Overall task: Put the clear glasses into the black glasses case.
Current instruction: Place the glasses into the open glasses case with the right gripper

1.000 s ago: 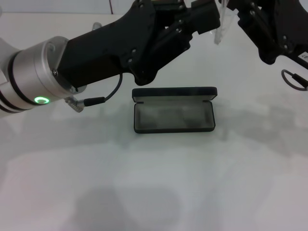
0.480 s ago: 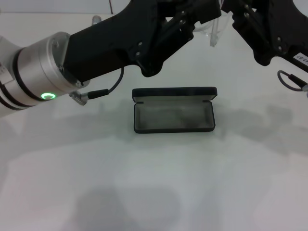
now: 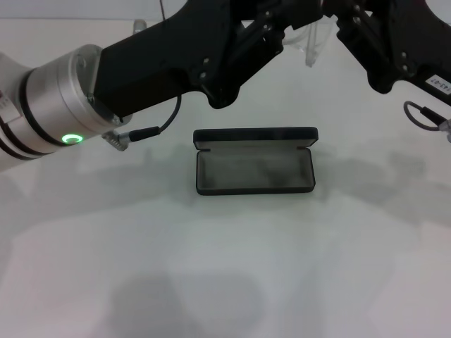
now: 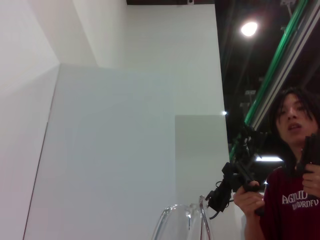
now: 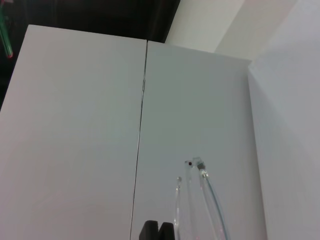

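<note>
The black glasses case (image 3: 255,163) lies open in the middle of the white table, its lid standing up at the far side and its grey lining bare. The clear glasses (image 3: 312,44) hang in the air above and beyond the case, at the top of the head view, between the two black arms. My left gripper (image 3: 299,14) is close against them; their curved lens (image 4: 182,222) shows in the left wrist view. My right gripper (image 3: 342,13) is shut on them from the other side, and the clear temple arms (image 5: 200,200) show in the right wrist view.
A person (image 4: 292,175) holding a hand controller stands beyond the table in the left wrist view. A black cable (image 3: 151,132) hangs from my left arm just left of the case. A grey cable loop (image 3: 423,116) hangs under my right arm.
Both arms have shifted a little at the same height and carried the clear glasses with them. The case has not moved.
</note>
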Available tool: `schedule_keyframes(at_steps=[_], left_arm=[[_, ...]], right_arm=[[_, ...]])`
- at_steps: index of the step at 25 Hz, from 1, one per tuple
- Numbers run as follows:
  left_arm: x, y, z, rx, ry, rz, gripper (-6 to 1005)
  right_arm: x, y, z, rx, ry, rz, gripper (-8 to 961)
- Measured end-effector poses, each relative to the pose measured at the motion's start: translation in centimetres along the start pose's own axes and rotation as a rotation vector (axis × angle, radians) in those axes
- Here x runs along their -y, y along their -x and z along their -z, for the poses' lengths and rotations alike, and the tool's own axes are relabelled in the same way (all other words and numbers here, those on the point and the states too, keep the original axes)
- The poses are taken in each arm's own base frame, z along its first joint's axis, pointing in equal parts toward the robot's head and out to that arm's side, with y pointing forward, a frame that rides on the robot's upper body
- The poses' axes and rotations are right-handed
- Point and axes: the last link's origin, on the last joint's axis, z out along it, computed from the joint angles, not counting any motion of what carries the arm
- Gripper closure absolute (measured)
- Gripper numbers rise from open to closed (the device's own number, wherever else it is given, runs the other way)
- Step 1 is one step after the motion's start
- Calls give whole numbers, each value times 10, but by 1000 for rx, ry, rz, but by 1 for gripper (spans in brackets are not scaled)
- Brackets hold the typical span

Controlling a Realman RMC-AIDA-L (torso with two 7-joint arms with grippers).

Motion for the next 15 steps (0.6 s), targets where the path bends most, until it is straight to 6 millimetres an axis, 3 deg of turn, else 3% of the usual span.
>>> schedule_keyframes(at_steps=[15], left_arm=[[4,1,-1,-3,-29,-4,928]], right_arm=[[1,-4,-5,-19,8,-6,899]])
